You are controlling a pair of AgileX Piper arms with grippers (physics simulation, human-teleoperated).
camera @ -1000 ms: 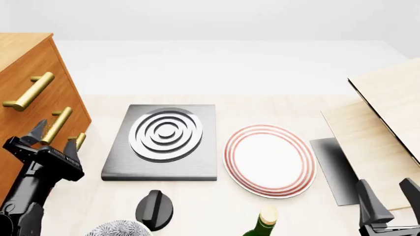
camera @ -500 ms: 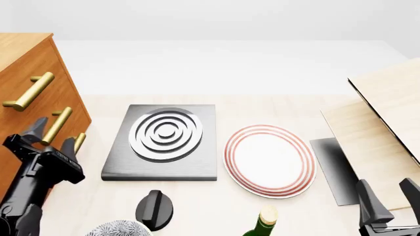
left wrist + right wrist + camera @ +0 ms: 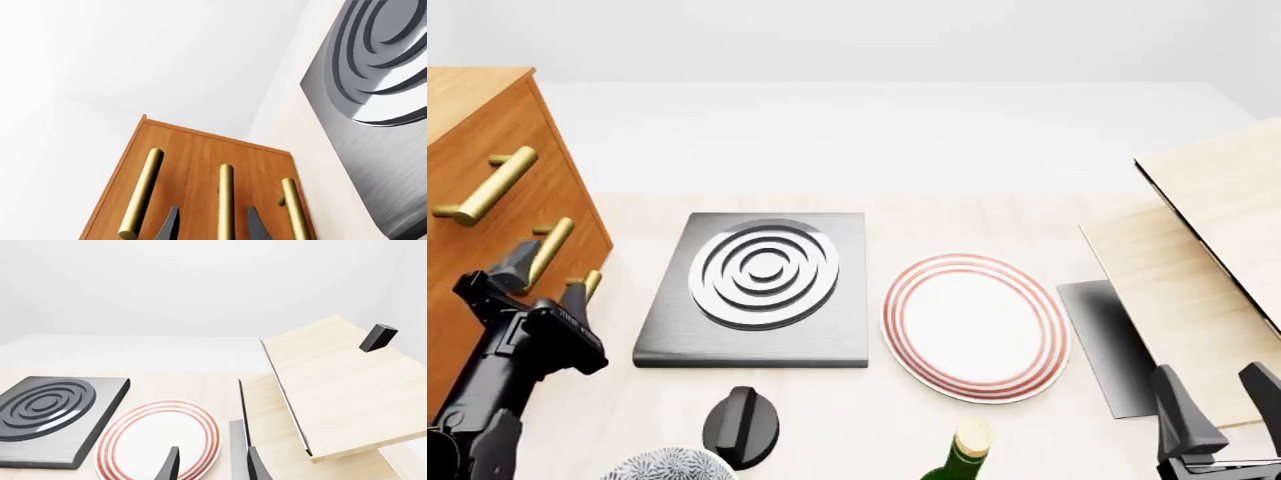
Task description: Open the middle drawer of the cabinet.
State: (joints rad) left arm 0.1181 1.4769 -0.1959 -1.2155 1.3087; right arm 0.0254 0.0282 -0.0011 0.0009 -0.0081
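pale wood table (image 3: pixel 988 215), cabinet (image 3: pixel 487 200) far left, grey ringed slab (image 3: pixel 761 290) centre, red-rimmed plate (image 3: pixel 976 327) beside it, light-wood board structure (image 3: pixel 1201 260) right, green bottle (image 3: pixel 961 455) near

The left arm was matte black all over, a blocky wrist housing with ribbed, ridged edging along its top face, narrowing into the left gripper (image 3: pixel 545 270), whose two fingers tapered to blunt dark-grey wedges (plain, no markings to read). The right gripper (image 3: pixel 1221 395) matched it: charcoal, flat-sided fingers with slanted tips rising from a black base. In the wrist views the fingertips (image 3: pixel 168 227) showed as slim grey-black blades, smooth-surfaced.
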